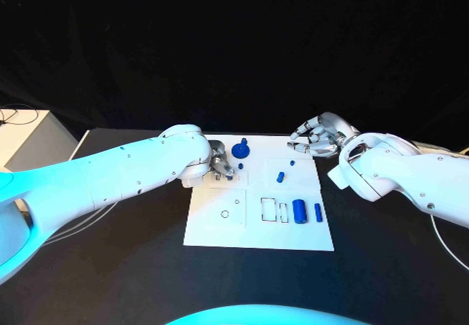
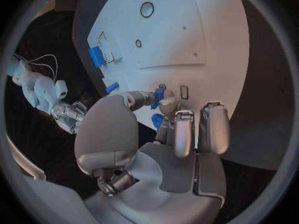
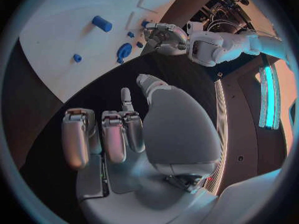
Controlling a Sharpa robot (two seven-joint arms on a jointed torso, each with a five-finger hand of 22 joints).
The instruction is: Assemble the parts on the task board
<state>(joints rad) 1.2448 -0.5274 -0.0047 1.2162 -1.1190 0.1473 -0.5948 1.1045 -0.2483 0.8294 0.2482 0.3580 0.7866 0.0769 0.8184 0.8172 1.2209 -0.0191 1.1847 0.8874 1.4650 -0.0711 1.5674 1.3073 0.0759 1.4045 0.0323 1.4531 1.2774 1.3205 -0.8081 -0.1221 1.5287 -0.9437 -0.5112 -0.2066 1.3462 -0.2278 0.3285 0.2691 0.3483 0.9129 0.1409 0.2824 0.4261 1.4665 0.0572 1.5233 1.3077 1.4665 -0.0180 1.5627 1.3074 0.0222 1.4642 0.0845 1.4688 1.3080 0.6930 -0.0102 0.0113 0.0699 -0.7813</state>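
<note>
The task board [image 1: 256, 223] lies flat in the middle of the black table [image 1: 117, 271], a white plate with outlined recesses and small holes in it. The left hand [image 1: 221, 166] is down over the board's far left part, fingers curled in together; in the left wrist view the thumb and a fingertip [image 2: 167, 104] close on a small blue part [image 2: 158, 95], which looks pinched between them, though the contact is partly hidden. Just beside that hand, at the board's far edge, sits a round blue knob-like part [image 1: 241, 150], with a small blue piece standing just in front of it.

Toward the board's right side a short blue peg [image 1: 280, 177] lies near the middle, and a smaller blue piece [image 1: 292, 162] lies beyond it, nearer the far edge. Nearer the front right corner a thick blue cylinder [image 1: 300, 211] lies beside a thin blue bar [image 1: 318, 211], the two close but apart.

The right hand [image 1: 314, 139] hangs above the table just off the board's far right corner, touching nothing. Its fingers [image 3: 113, 134] are half curled and slightly apart, with nothing in them.
</note>
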